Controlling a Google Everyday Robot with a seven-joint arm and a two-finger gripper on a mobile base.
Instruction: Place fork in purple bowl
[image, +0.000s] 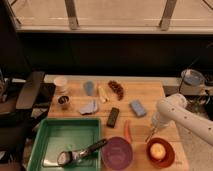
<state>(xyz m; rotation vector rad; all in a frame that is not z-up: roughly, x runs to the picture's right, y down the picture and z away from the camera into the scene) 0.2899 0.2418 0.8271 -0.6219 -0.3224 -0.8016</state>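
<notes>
**Fingers closed at the fork, right of the purple bowl**

The fork (149, 136) lies on the tabletop (145, 97) up and to the right of the purple bowl (118, 152), between the orange carrot (128, 131) and the red bowl (160, 152). Only a thin pale sliver of it shows. The white arm reaches in from the right of the purple bowl, and its gripper (151, 131) sits low over that sliver.

The fork looks like thin metal, so it is probably light, stiff and smooth, and not fragile. A piece that flat and slick could pivot or slide in a pinch, so I would hold it across the handle near the middle, where it balances. Its low profile leaves little to hold above the wood.

The fingers are drawn together with no gap visible between them. They appear to be clamped on the fork's handle, though the contact is too small to make out for certain. The purple bowl is near, down and to the left, and looks empty. The carrot lies between it and the fork.
</notes>
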